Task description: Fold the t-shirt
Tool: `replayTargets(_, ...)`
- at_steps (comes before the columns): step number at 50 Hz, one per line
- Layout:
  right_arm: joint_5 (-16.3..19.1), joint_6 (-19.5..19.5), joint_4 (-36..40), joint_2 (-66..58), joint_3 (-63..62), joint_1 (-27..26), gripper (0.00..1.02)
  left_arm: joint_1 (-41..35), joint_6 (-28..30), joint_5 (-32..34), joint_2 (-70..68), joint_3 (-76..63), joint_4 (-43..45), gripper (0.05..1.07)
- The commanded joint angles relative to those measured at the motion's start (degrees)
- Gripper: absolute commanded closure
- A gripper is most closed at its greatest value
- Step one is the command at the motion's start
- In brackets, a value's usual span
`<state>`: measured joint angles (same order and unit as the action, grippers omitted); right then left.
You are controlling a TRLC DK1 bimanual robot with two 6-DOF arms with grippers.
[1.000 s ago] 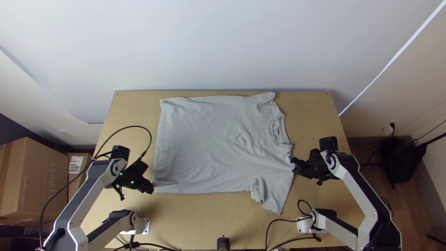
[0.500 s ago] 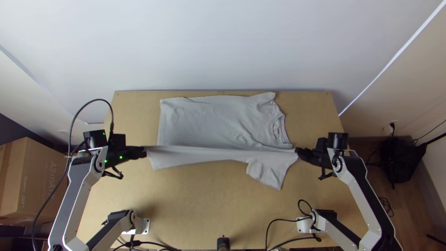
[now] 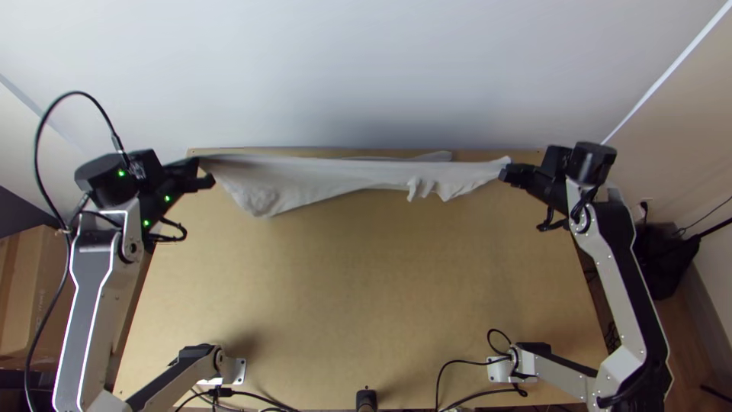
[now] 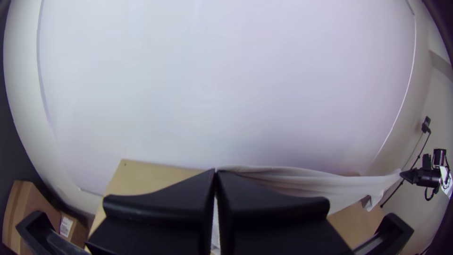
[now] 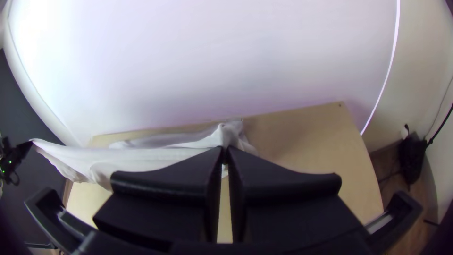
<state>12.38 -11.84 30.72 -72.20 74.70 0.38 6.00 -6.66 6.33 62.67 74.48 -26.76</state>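
In the top view, the pale grey t-shirt (image 3: 320, 174) hangs stretched between both grippers along the table's far edge, its lower folds sagging over the wood. My left gripper (image 3: 200, 172) is shut on one end, my right gripper (image 3: 509, 171) on the other. The left wrist view has my left gripper (image 4: 215, 174) with its fingers together on the shirt (image 4: 302, 182), which runs off in a taut band. In the right wrist view, my right gripper (image 5: 224, 150) pinches bunched cloth of the shirt (image 5: 137, 158). The far layer is mostly hidden behind the raised part.
The wooden table (image 3: 343, 290) has bare wood between the arms and the shirt. A wall rises behind its far edge. A black device (image 3: 367, 400) stands at the near edge, with cables near both arm bases. Cardboard boxes (image 3: 30, 305) are at the left, a black bag (image 3: 662, 259) at the right.
Both grippers have moved toward the table's far edge and somewhat apart, carrying the shirt's near side with them. The shirt went from lying spread to being lifted and stretched between them.
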Motion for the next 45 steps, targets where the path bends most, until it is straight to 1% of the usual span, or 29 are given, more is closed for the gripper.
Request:
replayTargets(1, -2.63, 2.69, -1.19, -1.62, 6.25, -0.12, 1.00, 1.47, -1.17, -2.90, 2.72, 7.61, 2.42, 1.05)
replayTargets(4, -3.15, 2.96, -2.24, -1.45, 8.36, 0.06, 1.00, 1.65, -0.99, -4.22, 3.33, 10.34, 3.74, 1.05)
replayTargets(8, -6.05, 2.96, -2.95, -0.48, 12.05, 0.76, 1.00, 1.65, -0.90, -5.98, 3.07, 13.33, 4.97, 1.05)
replayTargets(11, -7.28, 2.26, -6.55, 2.16, 13.28, 0.76, 1.00, 1.65, 0.24, -8.61, 1.75, 14.56, 7.16, 1.05)
replayTargets(15, -8.87, 1.73, -11.12, 6.37, 13.63, 0.76, 1.00, 1.65, 0.42, -9.76, -0.36, 16.67, 7.96, 1.05)
replayTargets(20, -9.22, 1.11, -11.91, 10.59, 16.18, 0.94, 1.00, 1.73, 0.94, -11.07, -3.70, 18.86, 9.01, 1.05)
replayTargets(23, -9.22, 0.76, -12.35, 13.41, 17.06, 1.38, 1.00, 1.73, 2.79, -12.13, -6.07, 19.48, 10.15, 1.05)
replayTargets(31, -9.22, -0.47, -14.90, 21.58, 17.68, 1.46, 1.00, 1.82, 4.99, -12.92, -13.28, 19.65, 12.96, 1.05)
replayTargets(45, -9.13, -1.35, -15.95, 30.81, 18.56, 1.55, 1.00, 1.91, 4.72, -13.36, -21.45, 22.47, 12.96, 1.05)
